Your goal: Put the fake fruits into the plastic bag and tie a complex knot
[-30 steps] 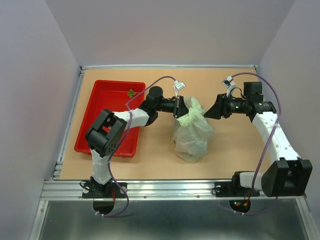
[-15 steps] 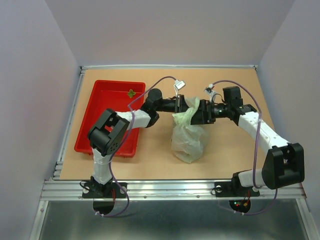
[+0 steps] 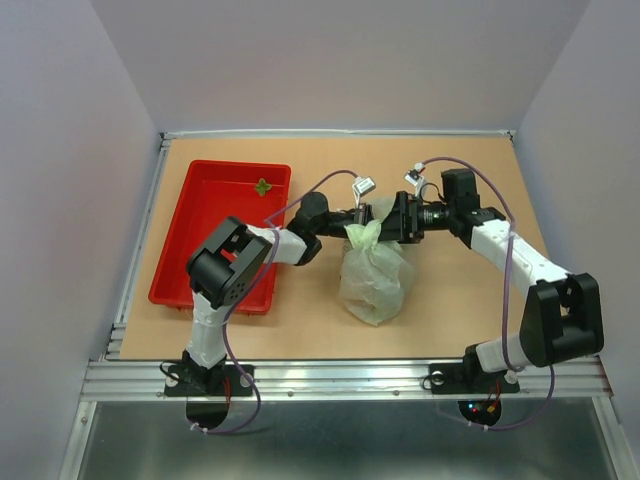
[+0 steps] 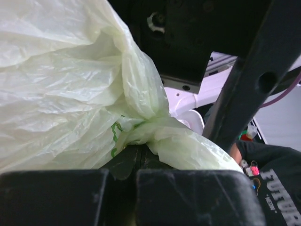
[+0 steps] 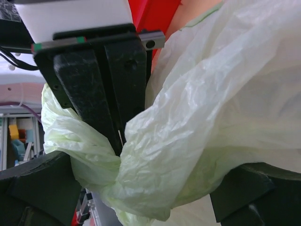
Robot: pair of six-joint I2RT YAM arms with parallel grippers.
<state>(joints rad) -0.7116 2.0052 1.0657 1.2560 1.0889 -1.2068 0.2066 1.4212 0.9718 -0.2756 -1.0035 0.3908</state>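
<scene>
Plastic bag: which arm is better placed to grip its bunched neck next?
Right. The right gripper is open around the bunched plastic bag; the left gripper is shut on it, hence occupied.

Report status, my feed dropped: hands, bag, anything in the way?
Left hand shut on gathered neck of plastic bag. Right hand open, straddling same neck. Nothing blocking; red tray off to the left.

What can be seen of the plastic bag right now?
The plastic bag is thin, crinkly, translucent pale-green film with a small green printed mark. Its bulging body seems to rest on the table between the arms, and the contents are not discernible. The top is gathered into a narrow neck, pinched by the shut left gripper. The open right gripper straddles that neck, jaws either side. Whether they touch it cannot be told. No finished knot shows.
</scene>
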